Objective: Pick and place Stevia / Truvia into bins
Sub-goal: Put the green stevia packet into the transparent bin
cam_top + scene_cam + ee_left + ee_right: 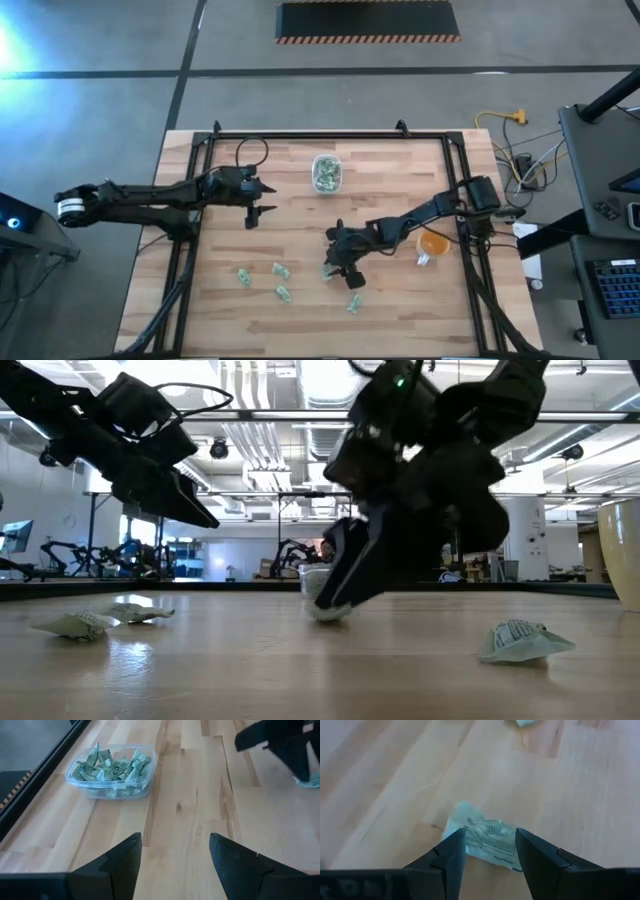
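The clear tub (326, 174) (112, 770) sits near the table's far edge, with several green-and-white packets inside. Loose packets lie on the near half of the table (244, 277) (281, 270) (284, 292) (354, 303). My right gripper (335, 264) (489, 845) is open and tipped down onto the wood, with one crumpled packet (481, 832) (328, 610) between its fingers. My left gripper (253, 210) (175, 845) hangs open above bare wood, to the left of the tub and nearer than it. My right gripper's fingers (452, 855) come slanting down from above and stand on either side of the crumpled packet's middle (487, 840). The packet lies flat on the table. Whether the fingers touch it, I cannot tell.
An orange cup (433, 243) stands by the table's right edge, beside the right arm. A black rail frame (300, 136) runs around the tabletop. Bare wood lies between the tub and the loose packets.
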Action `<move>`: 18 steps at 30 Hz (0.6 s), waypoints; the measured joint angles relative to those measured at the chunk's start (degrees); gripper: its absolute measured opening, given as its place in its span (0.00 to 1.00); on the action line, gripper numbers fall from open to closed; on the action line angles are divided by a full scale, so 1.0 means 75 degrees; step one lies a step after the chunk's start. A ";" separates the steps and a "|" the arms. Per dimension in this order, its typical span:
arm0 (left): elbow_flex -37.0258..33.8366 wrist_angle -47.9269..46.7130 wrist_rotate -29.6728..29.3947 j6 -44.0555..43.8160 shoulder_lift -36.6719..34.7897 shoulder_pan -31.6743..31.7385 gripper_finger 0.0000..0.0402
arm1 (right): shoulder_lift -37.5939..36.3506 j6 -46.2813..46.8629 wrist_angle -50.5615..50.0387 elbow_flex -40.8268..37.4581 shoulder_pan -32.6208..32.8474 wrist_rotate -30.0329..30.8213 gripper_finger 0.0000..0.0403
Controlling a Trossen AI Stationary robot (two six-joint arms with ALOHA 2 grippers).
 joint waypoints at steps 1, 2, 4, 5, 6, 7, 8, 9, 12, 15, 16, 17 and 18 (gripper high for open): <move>0.0000 0.0001 0.0000 0.0001 0.0000 0.0000 0.54 | 0.0100 -0.0007 -0.0028 0.0072 -0.0033 -0.0008 0.41; 0.0000 0.0006 -0.0002 0.0002 0.0000 0.0000 0.54 | 0.0169 -0.0012 -0.0038 0.0138 -0.0059 -0.0008 0.41; 0.0000 0.0006 -0.0003 0.0002 0.0000 0.0000 0.54 | 0.0239 0.0031 -0.0043 0.0200 -0.0105 -0.0007 0.41; 0.0000 0.0006 -0.0001 0.0002 0.0000 0.0000 0.54 | 0.0257 0.0049 -0.0094 0.0218 -0.0120 -0.0018 0.41; 0.0000 0.0000 -0.0001 0.0002 0.0000 0.0000 0.54 | 0.0285 0.0051 -0.0158 0.0249 -0.0129 -0.0027 0.41; 0.0000 0.0003 -0.0002 0.0002 0.0000 0.0000 0.54 | 0.0287 0.0051 -0.0210 0.0265 -0.0140 -0.0031 0.41; 0.0000 0.0003 0.0000 0.0002 0.0002 0.0000 0.54 | 0.0284 0.0053 -0.0243 0.0265 -0.0150 -0.0031 0.41; 0.0000 0.0000 -0.0003 0.0002 0.0003 0.0000 0.54 | 0.0281 0.0061 -0.0255 0.0268 -0.0162 -0.0036 0.41; 0.0000 0.0000 -0.0001 0.0002 0.0003 0.0003 0.54 | 0.0280 0.0088 -0.0278 0.0266 -0.0173 -0.0039 0.40; 0.0000 0.0000 -0.0003 0.0004 0.0003 0.0003 0.54 | 0.0267 0.0084 -0.0315 0.0265 -0.0179 -0.0036 0.36; 0.0000 0.0000 -0.0003 0.0002 0.0003 0.0003 0.54 | 0.0267 0.0064 -0.0319 0.0265 -0.0179 -0.0031 0.34; 0.0000 -0.0001 -0.0003 0.0005 0.0003 0.0003 0.54 | 0.0261 0.0019 -0.0335 0.0265 -0.0179 -0.0031 0.32; 0.0000 -0.0002 -0.0003 0.0004 0.0003 0.0007 0.54 | 0.0233 -0.0022 -0.0368 0.0263 -0.0182 -0.0028 0.31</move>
